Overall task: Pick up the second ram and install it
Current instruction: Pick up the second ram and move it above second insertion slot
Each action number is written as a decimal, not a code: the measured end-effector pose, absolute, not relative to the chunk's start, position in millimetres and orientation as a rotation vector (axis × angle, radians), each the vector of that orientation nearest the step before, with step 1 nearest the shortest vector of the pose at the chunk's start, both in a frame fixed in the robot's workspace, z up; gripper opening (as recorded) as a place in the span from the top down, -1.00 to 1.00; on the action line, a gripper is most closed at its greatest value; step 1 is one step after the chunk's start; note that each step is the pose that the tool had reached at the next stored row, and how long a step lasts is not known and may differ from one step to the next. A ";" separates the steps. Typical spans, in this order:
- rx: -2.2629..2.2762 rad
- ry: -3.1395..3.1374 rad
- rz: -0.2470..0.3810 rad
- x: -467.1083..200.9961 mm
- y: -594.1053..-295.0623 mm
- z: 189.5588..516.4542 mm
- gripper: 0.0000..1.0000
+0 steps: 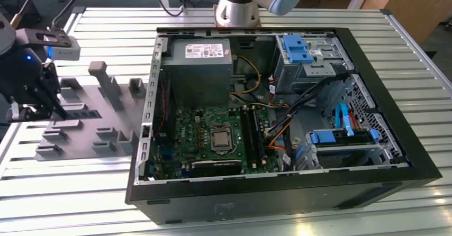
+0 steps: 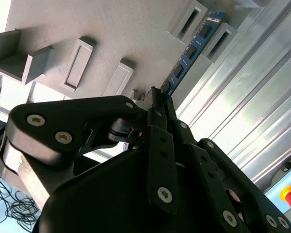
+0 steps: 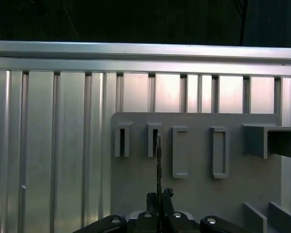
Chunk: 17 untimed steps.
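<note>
Slatted aluminium table [image 1: 71, 193] carries a grey parts fixture [image 1: 84, 125] and an open PC case [image 1: 282, 193]. Gripper [image 2: 157, 94] sits over the fixture, jaws pinched on the near end of the second ram [image 2: 189, 51], gripping its flat faces. Stick runs straight out ahead of the jaws, edge-on in the first wrist view. Far end is level with a fixture pocket [image 3: 150, 141]; can't tell if it's clear of it. Face grip probably keeps the contact edge free. Motherboard [image 1: 205, 125] is well away from the jaws.
</note>
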<state>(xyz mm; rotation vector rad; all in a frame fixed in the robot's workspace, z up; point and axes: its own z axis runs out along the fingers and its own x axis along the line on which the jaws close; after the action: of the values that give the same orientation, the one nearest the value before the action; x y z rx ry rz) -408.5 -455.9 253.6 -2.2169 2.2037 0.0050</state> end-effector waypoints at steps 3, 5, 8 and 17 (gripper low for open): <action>-2.217 2.204 0.005 -408.5 -455.9 256.6 0.72; -2.217 2.204 0.005 -408.5 -455.9 258.5 0.72; -2.217 2.204 0.005 -408.5 -455.9 261.2 0.72; -2.217 2.204 0.005 -408.5 -455.9 267.0 0.72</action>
<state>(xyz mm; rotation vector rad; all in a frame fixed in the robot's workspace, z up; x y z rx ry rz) -408.5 -455.9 267.0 -2.2169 2.2037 0.0050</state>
